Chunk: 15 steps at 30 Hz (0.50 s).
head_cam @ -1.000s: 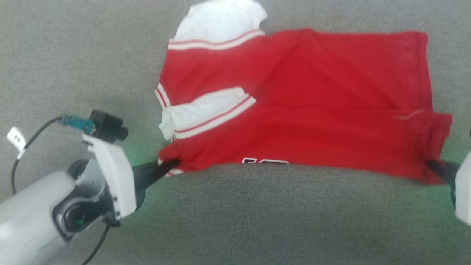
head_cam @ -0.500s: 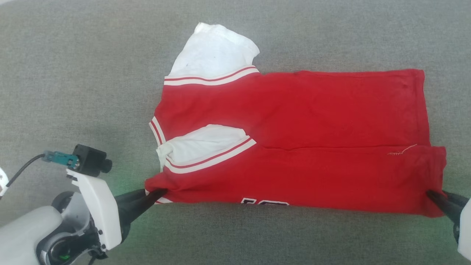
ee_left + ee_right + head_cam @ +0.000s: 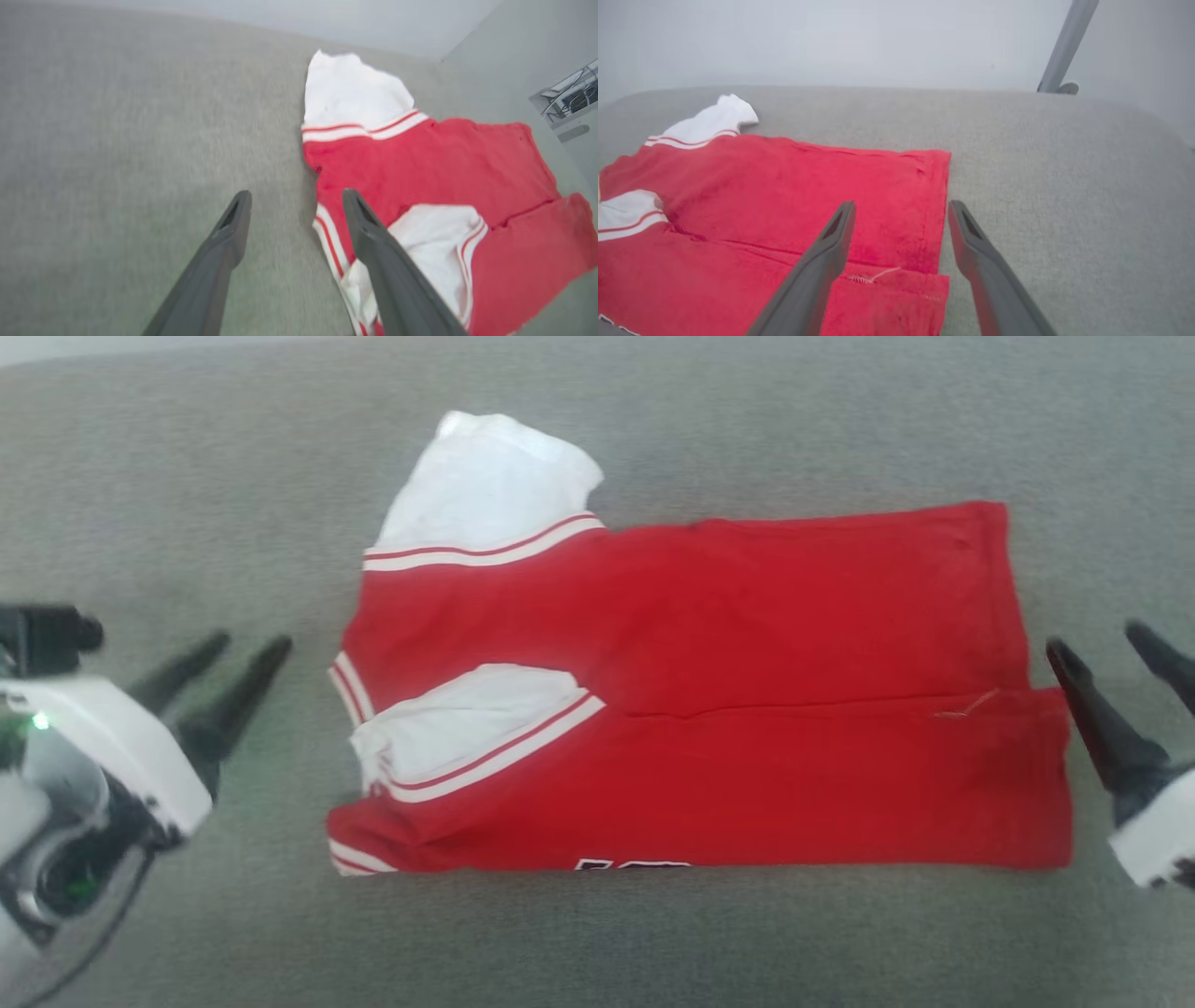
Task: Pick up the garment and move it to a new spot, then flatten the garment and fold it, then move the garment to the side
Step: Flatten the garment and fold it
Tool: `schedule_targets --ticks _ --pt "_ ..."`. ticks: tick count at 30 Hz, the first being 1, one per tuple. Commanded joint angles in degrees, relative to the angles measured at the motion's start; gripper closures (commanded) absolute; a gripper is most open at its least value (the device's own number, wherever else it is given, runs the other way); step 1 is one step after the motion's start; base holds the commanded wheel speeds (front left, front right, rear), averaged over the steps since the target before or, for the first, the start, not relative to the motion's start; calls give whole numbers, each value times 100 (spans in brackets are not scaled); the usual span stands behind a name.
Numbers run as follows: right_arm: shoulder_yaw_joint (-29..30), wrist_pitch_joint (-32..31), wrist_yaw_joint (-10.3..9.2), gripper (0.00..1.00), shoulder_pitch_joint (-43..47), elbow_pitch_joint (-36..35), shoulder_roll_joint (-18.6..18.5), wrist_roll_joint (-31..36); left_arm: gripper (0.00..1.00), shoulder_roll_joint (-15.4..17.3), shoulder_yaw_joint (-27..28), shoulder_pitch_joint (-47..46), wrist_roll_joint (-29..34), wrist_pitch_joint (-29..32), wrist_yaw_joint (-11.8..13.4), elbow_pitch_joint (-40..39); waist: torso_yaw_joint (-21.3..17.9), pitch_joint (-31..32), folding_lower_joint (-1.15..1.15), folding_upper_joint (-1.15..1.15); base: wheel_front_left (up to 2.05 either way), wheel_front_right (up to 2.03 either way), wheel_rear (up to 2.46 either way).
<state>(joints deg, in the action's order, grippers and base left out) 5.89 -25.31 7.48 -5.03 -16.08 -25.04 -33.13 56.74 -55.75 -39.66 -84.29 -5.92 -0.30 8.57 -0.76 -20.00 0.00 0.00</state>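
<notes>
the garment (image 3: 747, 616) lies folded flat on the grey cloth surface (image 3: 653, 943). left end effector (image 3: 250, 639) and right end effector (image 3: 1096, 639) stand wide open, empty, beside its 2 ends.

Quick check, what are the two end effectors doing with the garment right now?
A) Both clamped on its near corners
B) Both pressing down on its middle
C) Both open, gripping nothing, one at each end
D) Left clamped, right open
C: the left end effector and right end effector both have their fingers spread with nothing between them, one off each end of the garment, which lies folded on the grey surface.
</notes>
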Motion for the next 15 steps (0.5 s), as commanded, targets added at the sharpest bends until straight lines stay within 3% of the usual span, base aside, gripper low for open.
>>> schedule_targets --ticks 1,7,15 --pt "-45 180 1 0 -110 31 61 45 0 -67 41 -114 103 -68 -5 31 -131 -52 0 0 0 0 0" --pt "-561 1806 1 0 -582 290 518 366 0 -314 380 -1016 503 -314 -9 739 -718 -297 0 0 0 0 0" --pt "-877 2984 1 0 -859 590 1024 615 0 -384 283 -2143 845 568 -321 1957 -1447 -631 0 0 0 0 0"
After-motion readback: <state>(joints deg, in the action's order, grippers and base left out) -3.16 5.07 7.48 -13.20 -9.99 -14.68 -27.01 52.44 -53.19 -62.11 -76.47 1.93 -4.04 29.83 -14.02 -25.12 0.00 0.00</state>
